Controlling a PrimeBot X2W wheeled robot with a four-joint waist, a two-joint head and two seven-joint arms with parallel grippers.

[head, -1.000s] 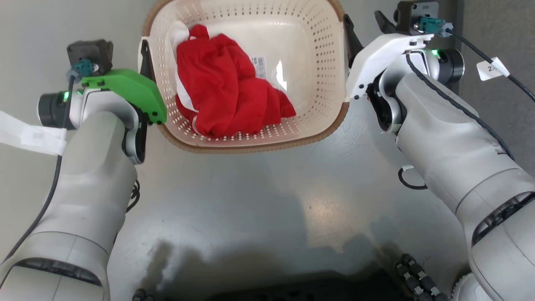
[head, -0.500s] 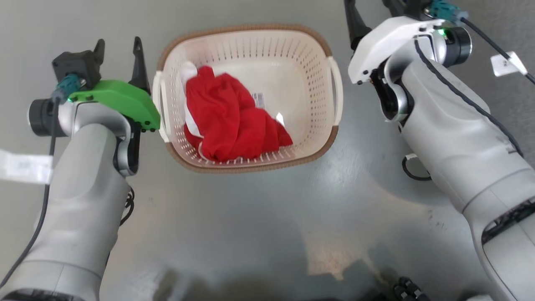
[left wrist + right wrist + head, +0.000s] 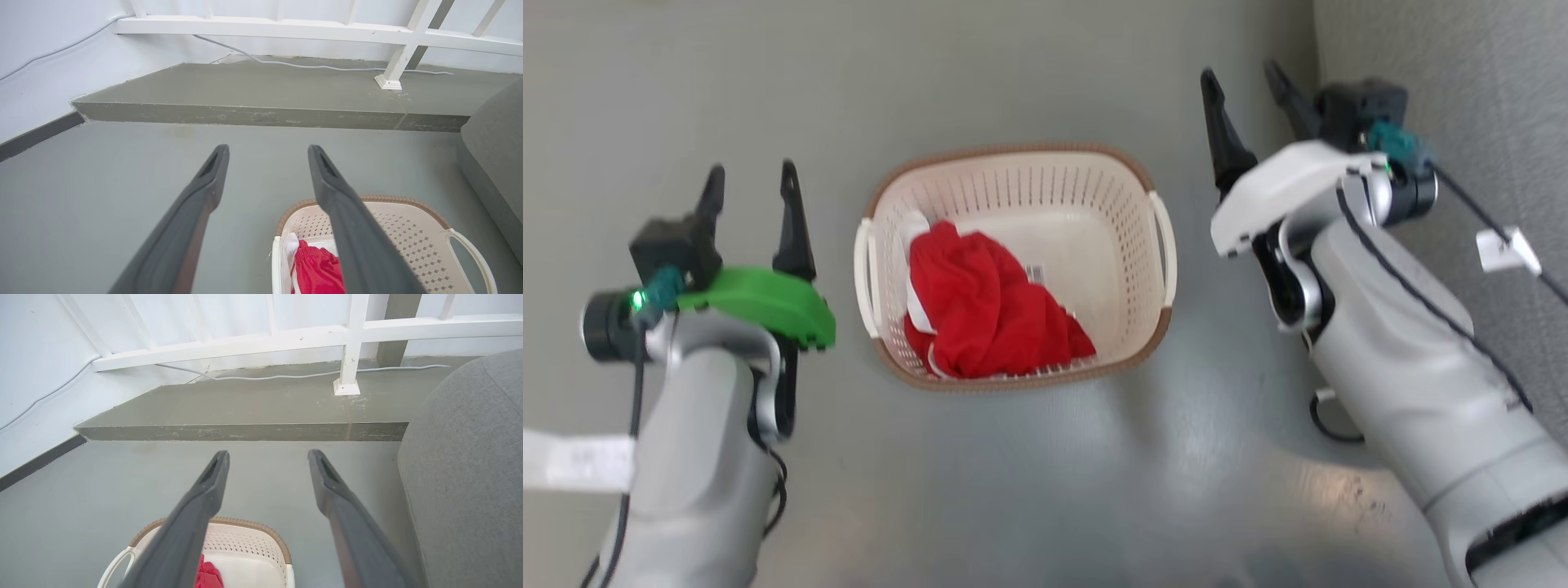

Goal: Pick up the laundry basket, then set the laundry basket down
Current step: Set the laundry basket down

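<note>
Head view, from above: where does the laundry basket (image 3: 1111, 269) stand? (EDITOR)

On the grey floor (image 3: 1045, 490), between the two arms, with a red garment (image 3: 988, 310) heaped inside. Nothing touches it. (CAPTION DESK)

And the fingers? (EDITOR)

The left gripper (image 3: 752, 170) has its fingers spread and holds nothing. The right gripper (image 3: 1239, 72) is likewise spread and empty. Both pairs point away from the robot. (CAPTION DESK)

Which relation would a grasp turn on? (EDITOR)

The basket's long axis runs side to side, so the white handles on its short ends face one arm each. The left handle (image 3: 862, 278) faces the left gripper and the right handle (image 3: 1164, 245) faces the right. Each handle lies inboard of its own fingers and apart from them. In the left wrist view the basket (image 3: 408, 228) sits low and to the right of the fingers. In the right wrist view it (image 3: 245, 543) sits low and to the left. Both wrist views look down on the rim, so the grippers appear to hang above it. (CAPTION DESK)

Which arm is nearer? (EDITOR)

Much alike by eye. The left fingers run alongside their handle, while the right fingertips reach past the far rim, near a grey sofa (image 3: 1462, 82). In my judgement a grasp would need both grippers to move inward and down. (CAPTION DESK)
</note>
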